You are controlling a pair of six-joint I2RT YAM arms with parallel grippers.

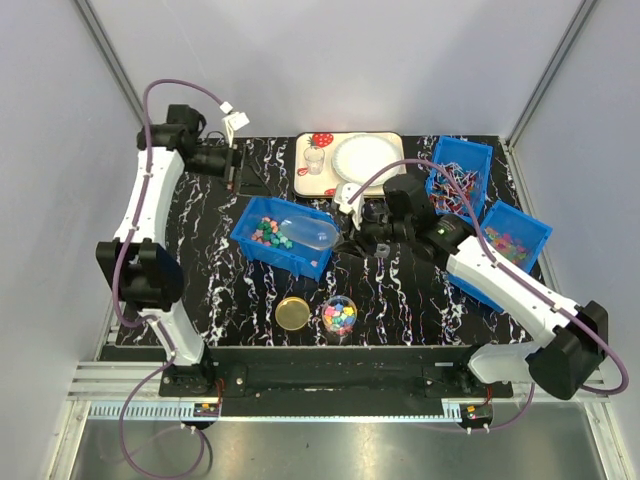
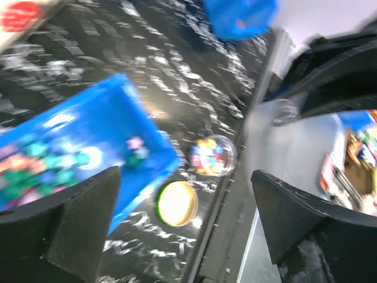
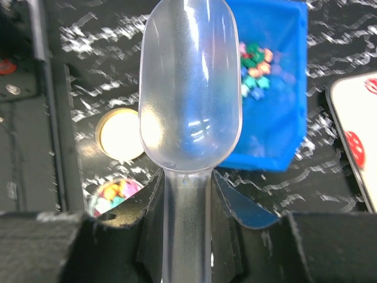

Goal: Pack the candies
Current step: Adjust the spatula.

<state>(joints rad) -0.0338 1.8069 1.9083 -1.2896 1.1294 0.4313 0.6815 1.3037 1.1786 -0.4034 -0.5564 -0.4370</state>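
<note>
Right gripper (image 3: 187, 203): clamped on the handle of a clear plastic scoop (image 3: 189, 100). The scoop's bowl is held over the blue bin (image 1: 290, 262) and appears to carry nothing.

Left gripper (image 1: 234, 160): jaws spread wide, nothing held. It is placed left of centre, raised over the table (image 1: 400, 300) near the blue bin.

Candies (image 3: 254, 69): the bulk is seen loose in the blue bin, gathered toward one end. A smaller share is already lodged in the small clear jar (image 1: 340, 316) near the front edge of the table.

Gold lid (image 1: 293, 313): laid flat just beside the jar, not fitted.

Progress, as judged: packing is begun but not finished. The jar looks only partly filled. More scoops are to be carried over from the bin, and the lid is yet to be put on.

Further blue bins (image 1: 484, 165) of other sweets at the right: not concerned.
</note>
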